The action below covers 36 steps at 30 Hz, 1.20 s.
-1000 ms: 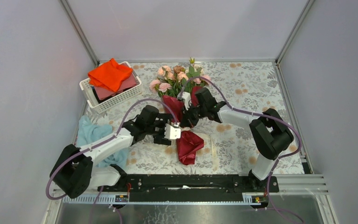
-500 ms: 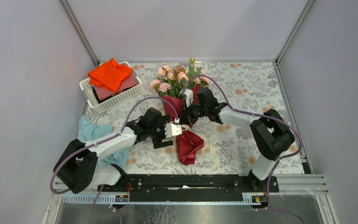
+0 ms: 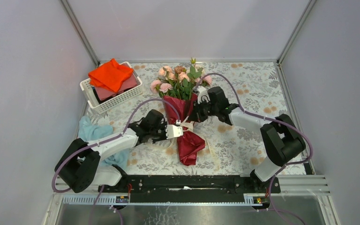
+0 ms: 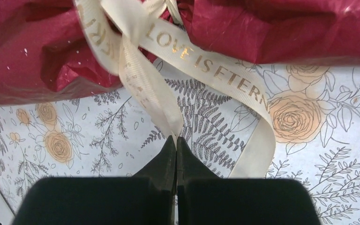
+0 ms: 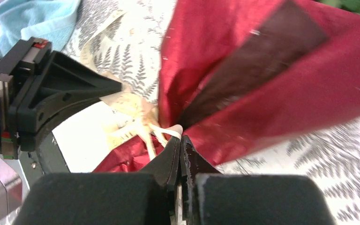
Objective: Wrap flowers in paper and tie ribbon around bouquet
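The bouquet lies mid-table: pink flowers (image 3: 178, 79) rise from a cone of dark red paper (image 3: 187, 143). A cream ribbon (image 3: 186, 125) with gold lettering is knotted round the cone's waist. My left gripper (image 3: 181, 130) comes in from the left, shut on one ribbon strand (image 4: 145, 84) just below the red paper (image 4: 286, 33); its tips (image 4: 176, 138) pinch the band. My right gripper (image 3: 194, 116) sits on the cone's right side, shut on another ribbon strand (image 5: 140, 124) at its tips (image 5: 181, 138), against the paper (image 5: 272, 93).
A white basket (image 3: 110, 101) with an orange cloth (image 3: 110, 74) stands at the back left. A light blue cloth (image 3: 93, 131) lies beside the left arm. The black rail (image 3: 192, 183) runs along the near edge, and the enclosure walls stand close on all sides.
My left gripper went from open to shut on the ribbon. The right arm pulled back to the right, and the upper paper and flowers stayed about where they were.
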{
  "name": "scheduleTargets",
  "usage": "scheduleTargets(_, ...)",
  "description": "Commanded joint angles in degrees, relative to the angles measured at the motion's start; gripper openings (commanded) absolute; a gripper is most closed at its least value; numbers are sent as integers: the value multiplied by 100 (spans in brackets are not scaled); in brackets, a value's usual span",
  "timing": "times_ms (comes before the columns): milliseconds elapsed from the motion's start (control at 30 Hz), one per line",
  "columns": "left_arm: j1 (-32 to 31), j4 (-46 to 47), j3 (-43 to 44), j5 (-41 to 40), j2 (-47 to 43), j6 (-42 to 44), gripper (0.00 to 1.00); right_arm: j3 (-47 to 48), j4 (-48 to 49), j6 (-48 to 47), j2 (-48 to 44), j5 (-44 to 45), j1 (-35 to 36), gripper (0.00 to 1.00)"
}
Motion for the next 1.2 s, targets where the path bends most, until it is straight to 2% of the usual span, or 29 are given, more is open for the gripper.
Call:
scheduleTargets(0,175,100,-122,-43,-120,176,0,-273,152,414,-458,198,-350,0)
scheduleTargets(167,417,290,-177,65,-114,454,0,-666,248,620,-596,70,-488,0)
scheduleTargets(267,449,81,-70,198,-89,622,0,-684,-71,649,-622,240,-551,0)
scheduleTargets(467,952,429,-570,-109,7,1953,0,-1295,-244,959,-876,619,-1273,0)
scheduleTargets(800,1405,441,-778,-125,85,2714,0,-1839,-128,1245,-223,452,-1718,0)
scheduleTargets(967,1847,591,-1007,-175,127,3452,0,-2071,-112,1317,-453,549,-2182,0)
scheduleTargets(1167,1872,517,-977,-4,91,3478,0,-1976,-101,1310,-241,447,-2220,0)
